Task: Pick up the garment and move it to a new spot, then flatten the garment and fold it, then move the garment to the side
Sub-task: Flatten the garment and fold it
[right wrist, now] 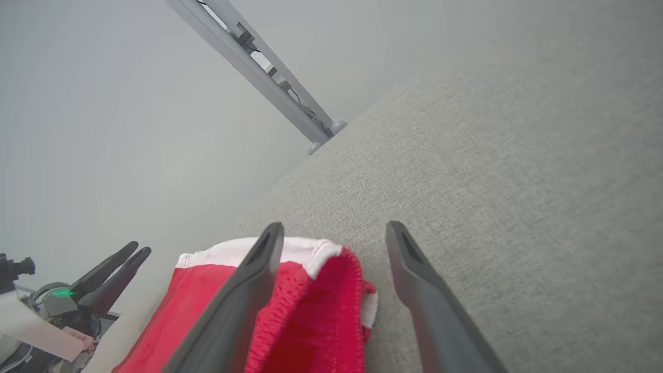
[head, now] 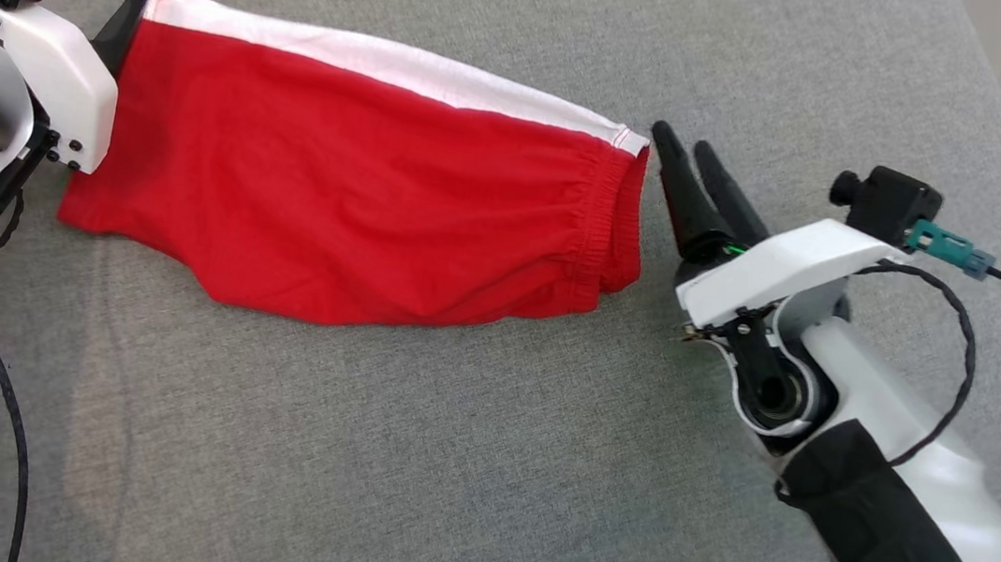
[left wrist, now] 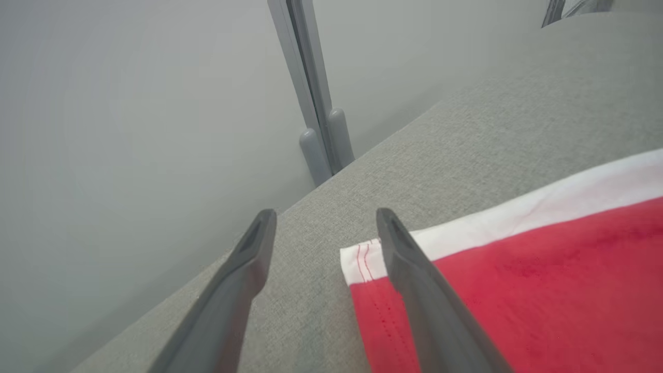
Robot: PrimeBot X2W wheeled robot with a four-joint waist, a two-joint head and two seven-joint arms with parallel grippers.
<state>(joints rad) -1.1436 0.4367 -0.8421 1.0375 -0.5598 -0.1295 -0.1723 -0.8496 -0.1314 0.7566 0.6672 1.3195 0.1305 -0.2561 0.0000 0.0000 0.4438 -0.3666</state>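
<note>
Firstly, left gripper [left wrist: 325, 220]: fingers spread, nothing between them. One finger [left wrist: 414, 280] crosses in front of the hem corner of the red shorts [head: 352, 179]; the other stands over bare cloth.

Right gripper [head: 681, 141]: likewise parted and empty, tips just beside the elastic waistband [head: 607, 218]. They do not touch it.

Red shorts: laid flat on the grey upholstered surface [head: 442, 463]. Long axis runs left to right across the head view, dipping slightly toward the right. Waistband end points to the right gripper, leg hem to the left gripper. White stripe [head: 375, 59] runs along the far side.

Surface: far edge near behind the shorts, right edge beyond the right arm. Broad bare stretch on the near side, narrower strip right of the waistband.
</note>
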